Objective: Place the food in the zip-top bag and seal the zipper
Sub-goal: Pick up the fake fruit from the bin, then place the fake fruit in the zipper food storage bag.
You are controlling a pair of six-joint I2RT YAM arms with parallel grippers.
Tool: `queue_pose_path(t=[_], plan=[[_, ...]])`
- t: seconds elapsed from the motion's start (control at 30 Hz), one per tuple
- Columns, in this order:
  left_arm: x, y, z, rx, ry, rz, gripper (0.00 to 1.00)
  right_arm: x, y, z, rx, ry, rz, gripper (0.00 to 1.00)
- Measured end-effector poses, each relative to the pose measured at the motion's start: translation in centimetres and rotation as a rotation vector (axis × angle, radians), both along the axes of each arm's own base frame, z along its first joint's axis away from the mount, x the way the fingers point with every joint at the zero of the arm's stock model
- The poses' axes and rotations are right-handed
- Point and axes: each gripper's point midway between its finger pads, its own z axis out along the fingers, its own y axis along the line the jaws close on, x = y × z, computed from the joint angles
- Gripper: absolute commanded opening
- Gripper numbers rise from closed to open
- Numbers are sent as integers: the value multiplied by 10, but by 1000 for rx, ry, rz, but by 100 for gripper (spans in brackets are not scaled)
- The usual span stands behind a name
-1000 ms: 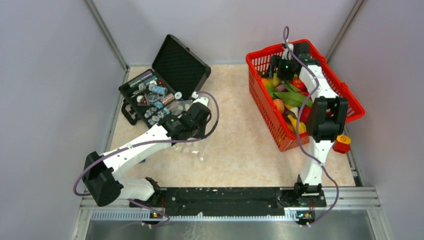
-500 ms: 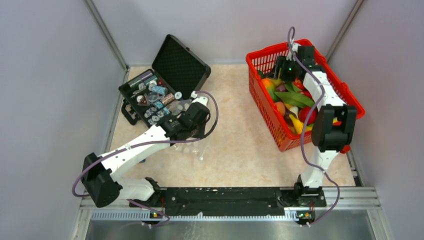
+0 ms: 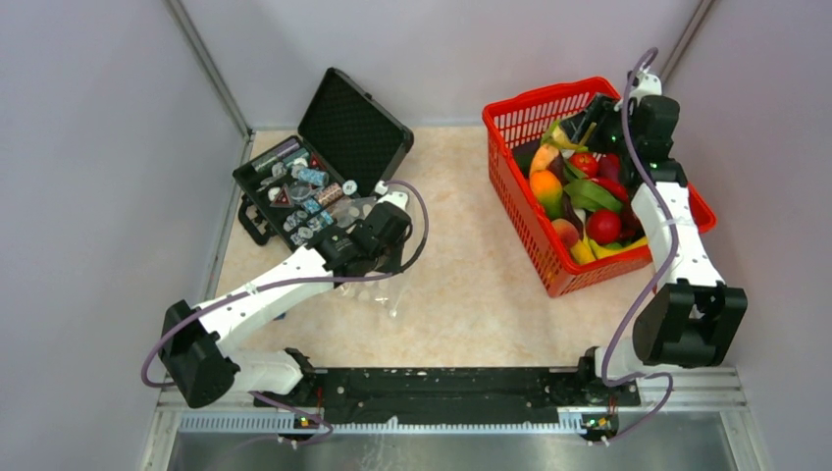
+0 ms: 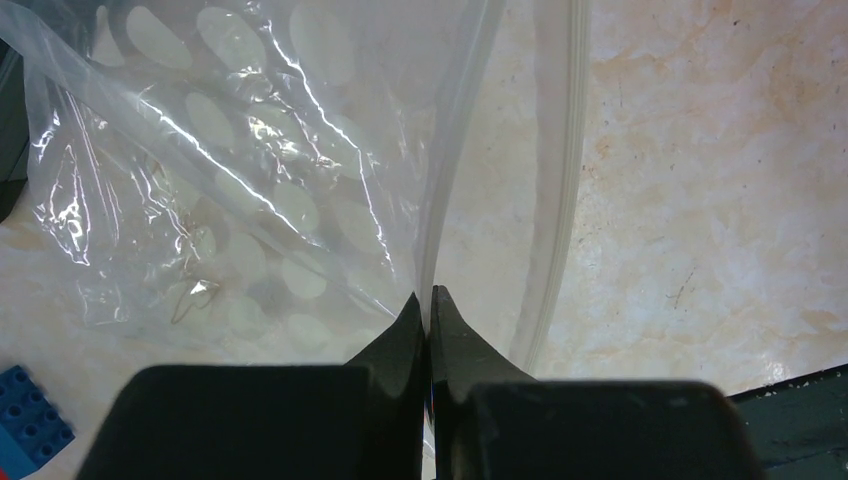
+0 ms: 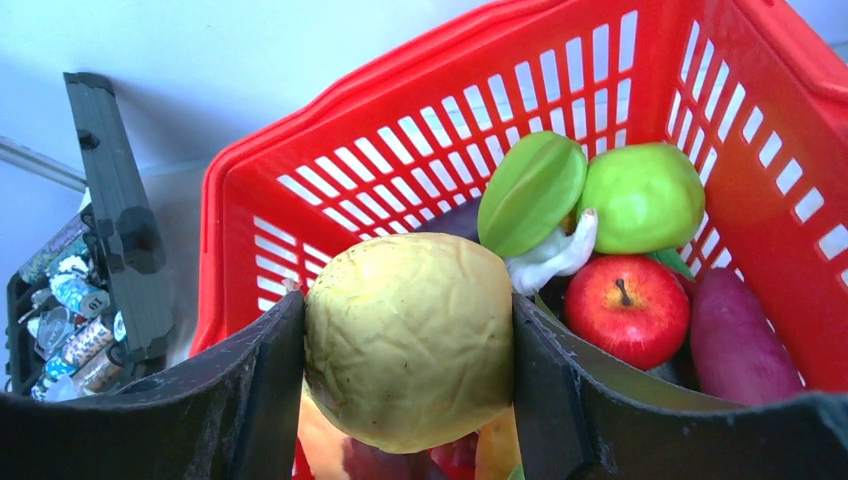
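My left gripper (image 4: 430,296) is shut on one lip of the zip-top bag (image 4: 230,190), a clear crinkly bag lying on the table. The pinched lip runs straight up from the fingertips, and the whitish zipper (image 4: 570,150) strip lies just to its right. In the top view the left gripper (image 3: 381,237) sits over the bag (image 3: 390,292) at table centre-left. My right gripper (image 5: 408,300) is shut on a round, wrinkled yellow-green fruit (image 5: 410,340) and holds it above the red basket's far end (image 3: 561,133). More food lies below it: a red apple (image 5: 625,305), a green apple (image 5: 645,195) and a green starfruit (image 5: 530,190).
The red mesh basket (image 3: 510,186) stands at the back right, full of toy food. An open black case (image 3: 329,162) with small metal parts stands at the back left, close behind the left gripper. A blue brick (image 4: 25,410) lies beside the bag.
My right arm has swung from the basket's middle to its far right corner and lifted the yellow-green fruit. The left arm and bag have stayed still.
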Motion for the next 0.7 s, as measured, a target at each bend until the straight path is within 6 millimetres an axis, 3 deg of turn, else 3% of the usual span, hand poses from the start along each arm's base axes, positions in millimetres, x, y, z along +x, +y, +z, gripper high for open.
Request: queue_pose_path(t=[0.3,0.47,0.6,0.7], plan=[[-2,1,1,-10,-1,-3,0,-8,-12,-7,2,-8,-85,23],[-3,1,2,-14,0,-4,0,-12,-15,14,16,-31,-103,26],[-3,0,2,-16,-1,-4,0,-17,-31,36,-43,-35,-175,27],[-4,1,2,-18,-3,-4,0,-30,-44,31,-97,-13,-230,27]])
